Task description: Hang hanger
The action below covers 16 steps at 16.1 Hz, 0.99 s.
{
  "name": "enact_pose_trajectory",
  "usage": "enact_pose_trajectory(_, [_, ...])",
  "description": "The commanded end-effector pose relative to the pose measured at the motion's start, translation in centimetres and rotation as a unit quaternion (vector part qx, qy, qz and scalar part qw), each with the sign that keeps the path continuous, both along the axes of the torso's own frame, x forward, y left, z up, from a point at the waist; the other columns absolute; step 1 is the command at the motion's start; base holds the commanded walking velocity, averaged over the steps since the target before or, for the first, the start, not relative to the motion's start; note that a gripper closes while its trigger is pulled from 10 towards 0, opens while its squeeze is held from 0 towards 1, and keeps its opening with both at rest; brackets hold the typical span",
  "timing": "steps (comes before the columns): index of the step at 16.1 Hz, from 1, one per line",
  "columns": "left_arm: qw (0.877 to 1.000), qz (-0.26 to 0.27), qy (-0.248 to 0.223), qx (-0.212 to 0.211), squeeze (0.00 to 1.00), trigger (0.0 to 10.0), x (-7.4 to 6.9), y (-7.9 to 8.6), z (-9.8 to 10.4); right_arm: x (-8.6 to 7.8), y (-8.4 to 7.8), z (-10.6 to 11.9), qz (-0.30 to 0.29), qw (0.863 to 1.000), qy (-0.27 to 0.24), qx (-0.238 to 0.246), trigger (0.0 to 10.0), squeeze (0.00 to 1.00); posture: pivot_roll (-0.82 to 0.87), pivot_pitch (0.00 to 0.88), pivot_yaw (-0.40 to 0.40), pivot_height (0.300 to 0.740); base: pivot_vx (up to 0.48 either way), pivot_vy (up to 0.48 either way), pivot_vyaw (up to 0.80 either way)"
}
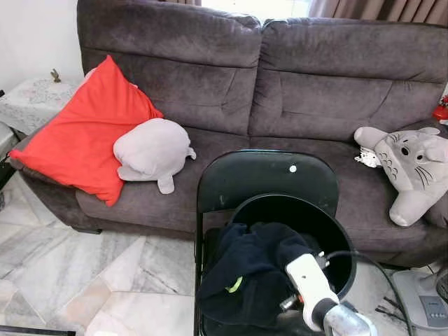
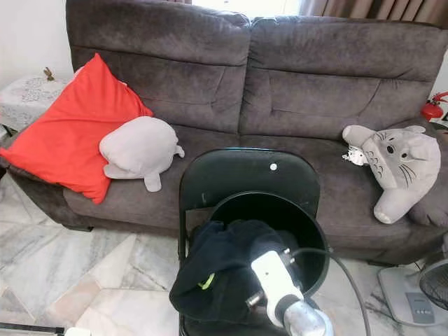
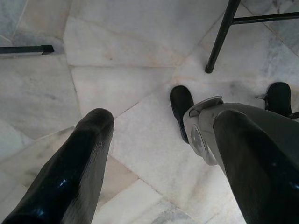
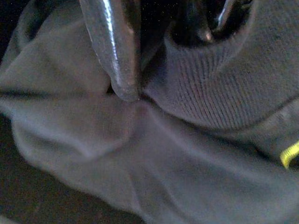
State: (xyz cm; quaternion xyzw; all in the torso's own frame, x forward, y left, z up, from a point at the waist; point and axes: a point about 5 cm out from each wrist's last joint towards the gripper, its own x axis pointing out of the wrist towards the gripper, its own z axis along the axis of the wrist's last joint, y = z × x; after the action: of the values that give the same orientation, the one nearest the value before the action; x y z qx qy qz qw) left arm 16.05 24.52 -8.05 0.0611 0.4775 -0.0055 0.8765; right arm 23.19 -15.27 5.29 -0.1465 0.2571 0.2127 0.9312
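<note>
A dark navy garment point(image 1: 252, 276) with a small yellow tag lies heaped in a round black bucket point(image 1: 318, 224), spilling over its near rim. The bucket stands on a black folding chair point(image 1: 266, 175) in front of the sofa. My right arm's white wrist point(image 1: 308, 280) reaches into the garment from the near side. In the right wrist view my right gripper point(image 4: 161, 65) is sunk in the cloth, one finger point(image 4: 117, 56) pressing on it, the other tucked behind a ribbed hem point(image 4: 210, 88). My left gripper point(image 3: 161, 119) hangs open over the marble floor.
A dark grey sofa point(image 1: 294, 91) fills the back, with a red cushion point(image 1: 84, 133), a grey plush point(image 1: 150, 150) and a grey cat-like plush point(image 1: 409, 164). A white fan base point(image 1: 420, 297) and cable lie at the right. A side table point(image 1: 31, 98) stands far left.
</note>
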Motion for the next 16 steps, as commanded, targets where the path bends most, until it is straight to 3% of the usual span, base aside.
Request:
enact_pose_trajectory(1, [1.0,-0.006,0.017,0.002,0.0,10.0,-0.6,0.0,-0.3,-0.2,-0.2,-0.5,-0.019,0.999,0.022,0.018,10.0,0.0,-0.12,0.091,-0.023,0.74,0.0,0.0,0.0])
enact_pose_trajectory(3, [1.0,-0.006,0.016,0.003,0.0,10.0,-0.6,0.0,-0.3,0.1,0.1,-0.2,-0.047,0.995,0.033,0.077,10.0,0.0,-0.12,0.091,-0.024,0.74,0.0,0.0,0.0])
enact_pose_trajectory(7, [1.0,-0.006,0.016,0.002,0.0,10.0,-0.6,0.0,-0.3,0.0,-0.3,-0.7,-0.105,0.984,0.087,0.116,10.0,0.0,-0.12,0.091,-0.024,0.74,0.0,0.0,0.0])
enact_pose_trajectory(16, [1.0,-0.007,0.016,0.002,0.0,10.0,-0.6,0.0,-0.3,0.5,-0.1,-1.3,-0.108,0.985,0.088,0.1,9.8,0.0,-0.11,0.088,-0.024,0.74,0.0,0.0,0.0])
